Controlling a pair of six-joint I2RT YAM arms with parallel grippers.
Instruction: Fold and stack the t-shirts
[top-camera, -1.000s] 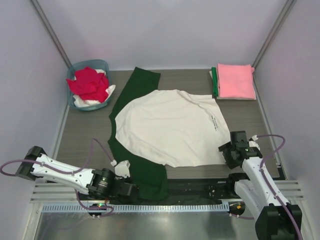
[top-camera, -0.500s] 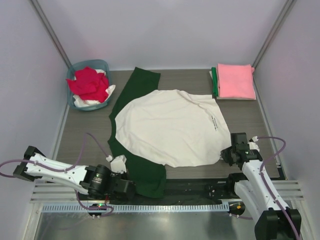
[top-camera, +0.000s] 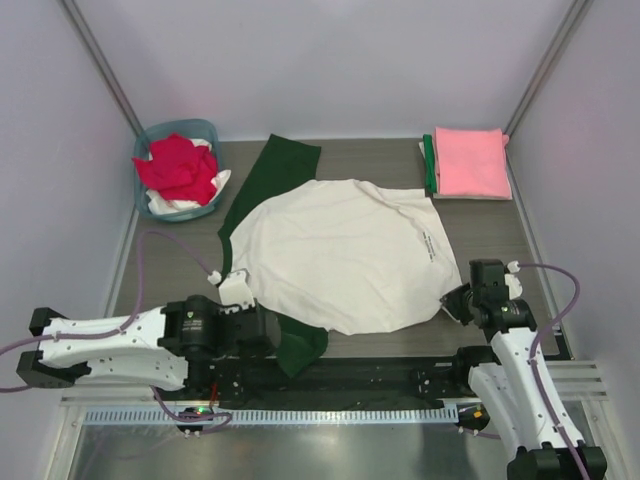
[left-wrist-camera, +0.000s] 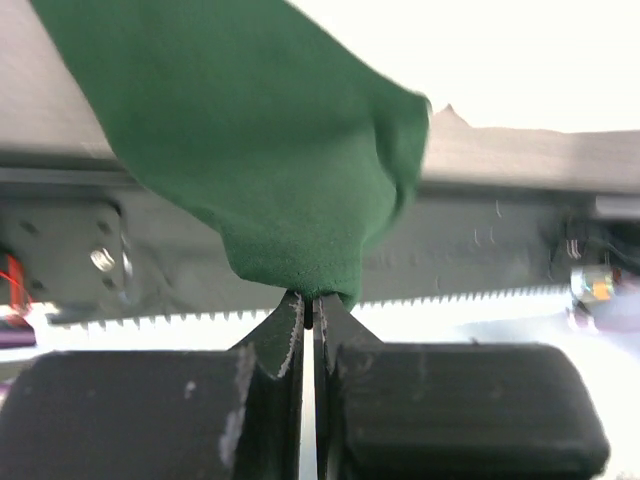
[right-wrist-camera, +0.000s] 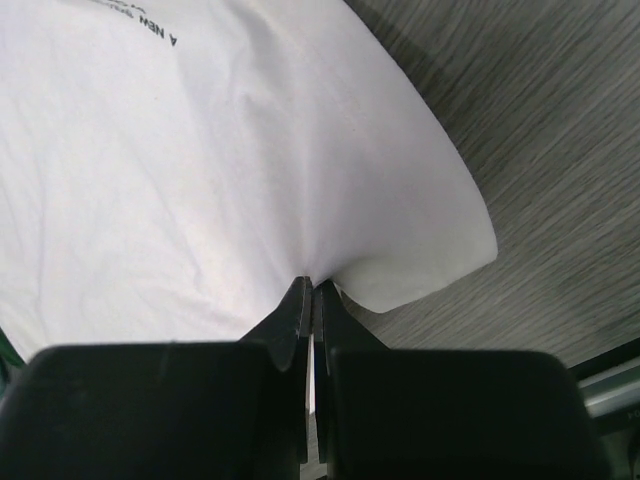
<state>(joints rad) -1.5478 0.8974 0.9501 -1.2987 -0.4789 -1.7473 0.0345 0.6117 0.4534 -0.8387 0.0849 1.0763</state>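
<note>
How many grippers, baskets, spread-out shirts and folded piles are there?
Robot grippers: 2, left gripper and right gripper
Round teal plastic basket: 1
Spread-out cream cloth t-shirt with dark green sleeves: 1
Folded pile topped by a pink cloth shirt: 1
Total: 5

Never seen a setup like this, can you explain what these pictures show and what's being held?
Two white robot arms are bolted at the near edge of a table. The wide picture looks down from above; the two close-ups come from a camera on each wrist. A cream shirt with green sleeves lies spread in the middle. The left tool is pinched shut on a green sleeve, the right tool on the shirt's cream edge. At the back, a teal basket holds red and white clothes, and a folded pink shirt tops a small pile.
</note>
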